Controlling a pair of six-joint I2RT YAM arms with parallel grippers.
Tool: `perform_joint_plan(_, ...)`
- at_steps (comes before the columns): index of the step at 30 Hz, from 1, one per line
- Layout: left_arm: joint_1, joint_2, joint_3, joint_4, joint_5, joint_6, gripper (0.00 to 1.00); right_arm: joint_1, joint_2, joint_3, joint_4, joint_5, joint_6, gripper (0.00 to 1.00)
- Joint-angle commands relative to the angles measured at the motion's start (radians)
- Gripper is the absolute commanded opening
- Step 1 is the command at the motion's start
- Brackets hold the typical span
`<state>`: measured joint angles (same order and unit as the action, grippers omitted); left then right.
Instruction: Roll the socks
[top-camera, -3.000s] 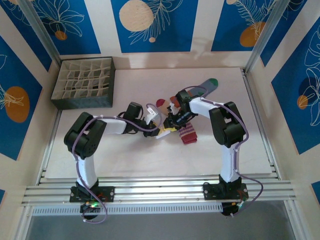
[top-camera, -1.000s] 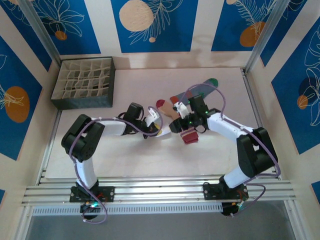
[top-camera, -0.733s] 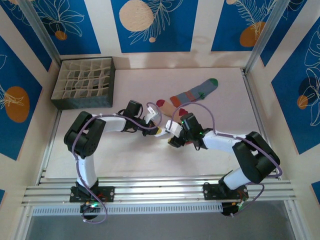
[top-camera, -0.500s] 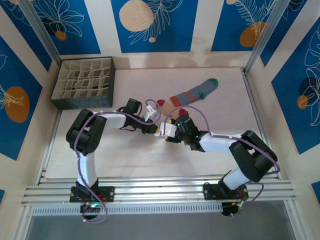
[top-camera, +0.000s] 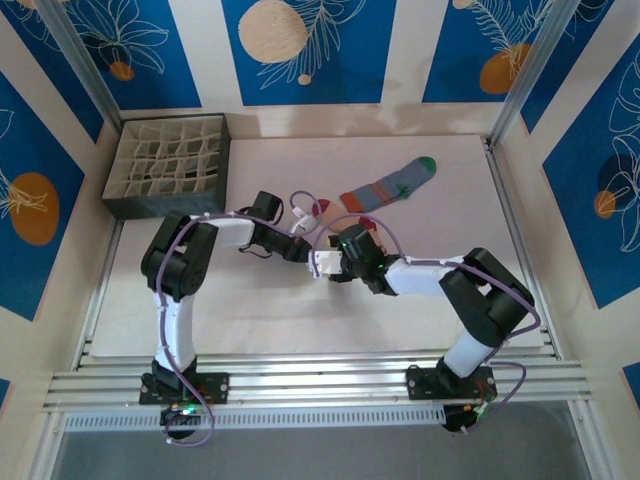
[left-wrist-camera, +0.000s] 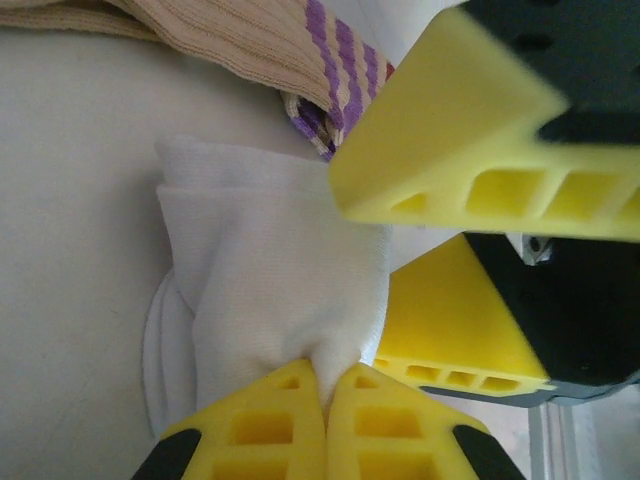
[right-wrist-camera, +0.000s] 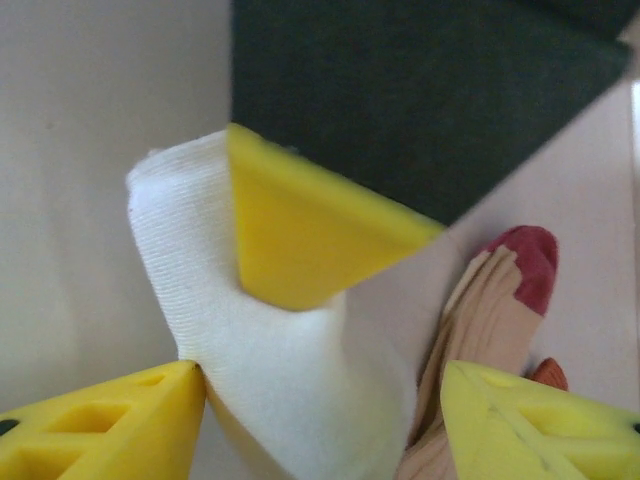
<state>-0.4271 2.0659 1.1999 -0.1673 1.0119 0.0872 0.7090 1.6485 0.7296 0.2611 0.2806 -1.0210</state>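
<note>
No writing, label, brand mark or number can be read in any of the views.

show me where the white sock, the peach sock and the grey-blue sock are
white sock (left-wrist-camera: 270, 260), left wrist view, middle of the bunched fabric
peach sock (right-wrist-camera: 488, 305), right wrist view, ribbed body below the maroon toe
grey-blue sock (top-camera: 388, 185), top external view, mid-foot
</note>
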Motion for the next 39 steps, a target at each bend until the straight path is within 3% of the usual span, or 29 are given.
perform_joint_plan(1,0.01,0.071,0.003,-0.122,-0.018,-0.021,0.0,0.007,0.04,0.055,-0.11,-0.031,-0.049,0.62)
perform_joint_plan(8,0.013,0.097,0.044,-0.167,0.021,-0.025,0.01,0.001,0.118,0.133,-0.249,-0.065,-0.047,0.54)
perform_joint_plan(9,0.013,0.096,0.046,-0.168,0.024,-0.026,0.01,0.0,0.127,0.145,-0.266,-0.067,-0.044,0.49)
perform_joint_plan(13,0.016,0.056,0.025,-0.134,0.019,-0.025,0.04,0.001,0.127,0.186,-0.34,-0.098,0.018,0.08)
perform_joint_plan(15,0.022,0.012,-0.014,-0.059,0.02,-0.041,0.14,-0.005,0.104,0.192,-0.363,-0.124,0.072,0.0)
perform_joint_plan(21,0.047,-0.192,-0.203,0.348,0.023,-0.111,0.37,-0.051,0.039,0.276,-0.578,-0.265,0.331,0.0)
perform_joint_plan(24,0.05,-0.27,-0.282,0.543,0.014,-0.145,0.43,-0.083,0.022,0.318,-0.649,-0.336,0.47,0.0)
perform_joint_plan(32,0.05,-0.358,-0.489,1.12,-0.032,-0.329,0.53,-0.189,0.011,0.433,-0.751,-0.597,0.718,0.0)
perform_joint_plan(39,0.045,-0.347,-0.543,1.354,0.006,-0.456,0.57,-0.27,-0.026,0.482,-0.767,-0.863,0.808,0.0)
